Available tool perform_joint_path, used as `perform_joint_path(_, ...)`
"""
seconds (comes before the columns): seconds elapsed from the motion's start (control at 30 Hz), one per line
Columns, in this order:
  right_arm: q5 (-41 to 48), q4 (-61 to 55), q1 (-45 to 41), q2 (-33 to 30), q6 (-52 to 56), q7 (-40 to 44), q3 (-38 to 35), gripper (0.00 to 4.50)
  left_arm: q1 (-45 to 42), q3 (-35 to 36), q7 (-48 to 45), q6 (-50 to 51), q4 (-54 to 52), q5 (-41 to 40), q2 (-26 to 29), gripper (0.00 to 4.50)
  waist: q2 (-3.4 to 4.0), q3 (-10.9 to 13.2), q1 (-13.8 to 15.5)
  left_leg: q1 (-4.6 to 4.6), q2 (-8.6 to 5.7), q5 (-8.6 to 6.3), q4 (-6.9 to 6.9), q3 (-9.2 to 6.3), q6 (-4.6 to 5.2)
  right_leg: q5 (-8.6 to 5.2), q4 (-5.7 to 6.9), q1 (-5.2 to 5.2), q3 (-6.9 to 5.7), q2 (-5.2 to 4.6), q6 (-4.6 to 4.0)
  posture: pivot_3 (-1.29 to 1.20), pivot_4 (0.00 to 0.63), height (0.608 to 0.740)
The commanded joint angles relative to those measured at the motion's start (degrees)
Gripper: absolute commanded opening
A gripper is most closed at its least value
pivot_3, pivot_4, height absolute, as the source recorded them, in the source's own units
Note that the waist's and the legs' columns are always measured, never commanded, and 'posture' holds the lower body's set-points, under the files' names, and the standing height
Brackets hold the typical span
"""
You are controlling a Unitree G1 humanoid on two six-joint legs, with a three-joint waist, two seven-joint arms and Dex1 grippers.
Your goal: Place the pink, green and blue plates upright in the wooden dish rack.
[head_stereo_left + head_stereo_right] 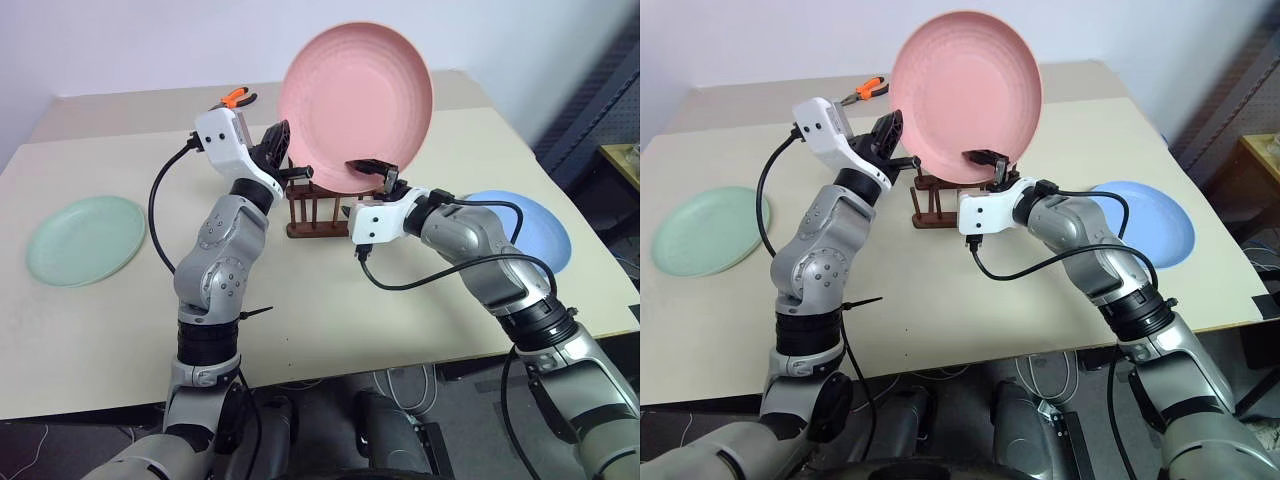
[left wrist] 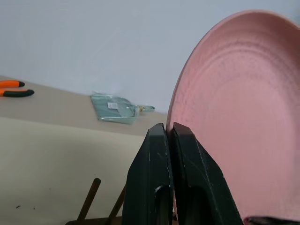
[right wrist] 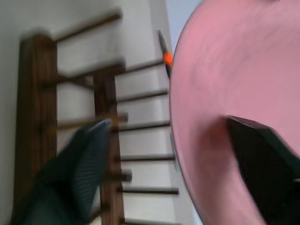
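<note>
Pink plate (image 1: 356, 105) held upright over rack (image 1: 311, 208), not yet seated; left gripper (image 1: 279, 147) clamped shut on its rim, right gripper (image 1: 372, 171) jaws spread at its lower edge, one finger each side, not yet closed. Green plate (image 1: 86, 238) and blue plate (image 1: 534, 229) lay flat on beige table (image 1: 330, 310), far left and right, both still to do. Orange pliers (image 1: 236, 97) at far edge, pale wall behind.

Pink plate (image 1: 356, 100), green plate (image 1: 86, 239), blue plate (image 1: 545, 225)
</note>
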Motion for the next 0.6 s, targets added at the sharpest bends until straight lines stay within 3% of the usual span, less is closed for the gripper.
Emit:
perform_joint_path(0.03,-2.98,-0.8,0.23,-0.4,-1.55,-2.33,-1.41,2.1,0.22,0.49,-0.37,0.4,-3.26,-0.56,-0.35,0.0,0.0,0.0,-0.07,0.01,0.0,0.0,0.0,0.0,0.0,0.0,0.0,0.0,0.0,0.0,0.0,0.0,0.15,0.739)
perform_joint_path(0.1,-3.91,-1.03,0.64,-0.29,-1.72,-2.87,-1.71,1.06,0.75,0.93,-0.9,1.05,-3.37,-1.45,-0.52,0.0,0.0,0.0,-0.08,0.02,0.0,0.0,0.0,0.0,0.0,0.0,0.01,0.0,0.0,0.01,0.0,0.0,0.15,0.739)
perform_joint_path(0.13,-4.58,-1.06,0.69,-0.3,-1.95,-3.3,-1.82,0.44,0.99,1.43,-1.02,1.55,-3.41,-2.61,-0.97,0.63,0.0,0.0,-0.08,0.02,0.01,0.0,0.01,0.0,0.0,0.0,0.01,0.0,0.0,0.01,0.0,0.0,0.15,0.739)
perform_joint_path(0.17,-5.09,-1.06,0.71,-0.28,-2.15,-3.66,-1.92,0.03,1.14,1.87,-0.97,2.07,-3.46,-3.61,-1.33,0.96,0.0,0.0,-0.06,0.02,0.01,0.0,0.01,0.0,0.0,0.0,0.01,0.0,0.0,0.01,0.0,0.0,0.15,0.739)
perform_joint_path(0.33,-6.93,-1.4,0.41,-0.32,-2.9,-5.59,-3.05,0.0,-1.13,8.23,3.02,1.84,-2.22,-8.84,-4.25,3.4,-0.01,0.02,0.01,0.0,0.0,0.0,0.02,-0.01,0.0,0.0,0.0,0.0,0.0,0.01,0.0,0.0,0.15,0.739)
perform_joint_path(0.5,0.13,-3.29,1.68,0.95,-1.64,-6.01,-9.0,0.0,-1.68,7.64,-1.03,-2.7,0.42,0.27,4.86,3.4,-0.01,0.03,-0.2,0.04,-0.01,0.01,-0.02,0.02,-0.02,0.0,0.01,0.0,0.01,0.06,-0.01,0.0,0.15,0.739)
perform_joint_path(0.6,22.44,-9.8,4.11,6.16,7.01,0.77,-18.83,0.0,4.81,-2.96,-13.83,-10.57,1.07,12.3,17.21,3.4,0.05,0.03,-0.29,0.05,-0.03,0.01,-0.1,0.03,-0.02,0.0,0.0,0.0,0.04,0.1,-0.03,0.0,0.15,0.739)
